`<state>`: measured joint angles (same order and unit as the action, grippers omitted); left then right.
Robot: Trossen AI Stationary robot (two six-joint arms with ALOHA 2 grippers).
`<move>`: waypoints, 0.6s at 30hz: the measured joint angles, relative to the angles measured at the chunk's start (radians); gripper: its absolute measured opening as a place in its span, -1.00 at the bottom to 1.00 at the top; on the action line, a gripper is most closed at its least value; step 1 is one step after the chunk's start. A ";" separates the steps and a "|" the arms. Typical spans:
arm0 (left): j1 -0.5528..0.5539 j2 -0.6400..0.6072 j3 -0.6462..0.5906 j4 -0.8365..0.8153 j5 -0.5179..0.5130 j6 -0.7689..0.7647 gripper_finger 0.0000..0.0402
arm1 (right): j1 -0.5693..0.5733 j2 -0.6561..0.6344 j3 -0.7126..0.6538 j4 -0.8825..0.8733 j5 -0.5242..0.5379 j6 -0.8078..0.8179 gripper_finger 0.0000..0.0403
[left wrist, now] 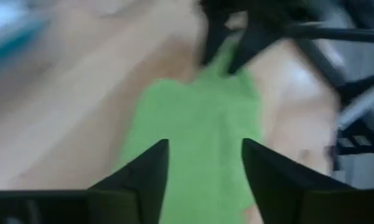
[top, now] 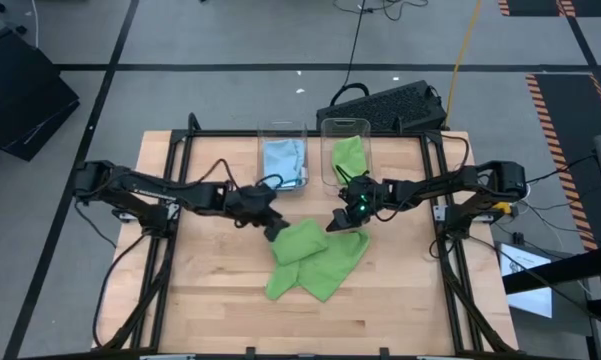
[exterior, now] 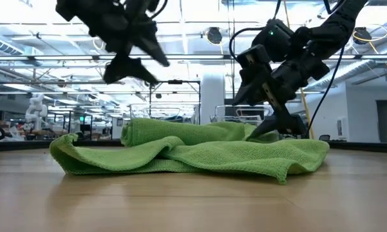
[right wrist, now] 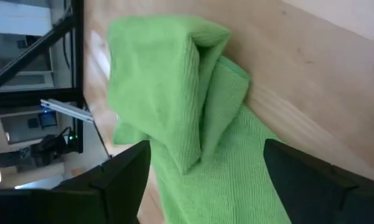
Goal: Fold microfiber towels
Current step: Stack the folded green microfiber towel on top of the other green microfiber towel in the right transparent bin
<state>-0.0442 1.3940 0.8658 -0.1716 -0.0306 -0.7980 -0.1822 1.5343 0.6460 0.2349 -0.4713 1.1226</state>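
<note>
A lime green microfiber towel (top: 315,262) lies bunched in the middle of the wooden table, one part folded over on top of the rest (right wrist: 155,93). My left gripper (top: 275,228) hangs open above the towel's left far part, clear of it in the low view (exterior: 134,61); its wrist view looks down on the green cloth (left wrist: 193,124). My right gripper (top: 341,220) stands wide open at the towel's far right part, low over the cloth (exterior: 273,125). Another green towel (top: 347,152) and a light blue one (top: 283,158) lie in clear bins. My right gripper slants down from the table's right over the towel's far right part (exterior: 270,138), fingers open. In the low view its lower fingertip (exterior: 269,132) comes down to the cloth's top; whether it touches, I cannot tell. The towel lies slack on the table.
Two clear bins (top: 281,135) (top: 344,128) stand side by side at the table's far edge. A black case (top: 385,105) lies beyond it. Dark frame rails (top: 160,250) (top: 450,250) run along both sides. Bare wood (top: 310,325) spreads toward the near edge.
</note>
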 joint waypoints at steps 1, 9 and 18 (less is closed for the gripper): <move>-0.014 0.020 0.002 0.044 0.000 -0.003 -0.05 | 0.000 0.002 0.000 -0.004 0.000 -0.002 0.52; -0.086 0.162 0.002 0.094 -0.006 -0.103 -0.57 | 0.002 0.030 0.002 0.044 0.025 0.002 0.52; -0.095 0.312 0.001 0.101 -0.016 -0.105 -0.81 | 0.009 0.184 0.080 0.042 -0.023 -0.014 0.57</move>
<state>-0.1390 1.7058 0.8667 -0.0709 -0.0463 -0.9031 -0.1736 1.7183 0.7263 0.2773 -0.4940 1.1090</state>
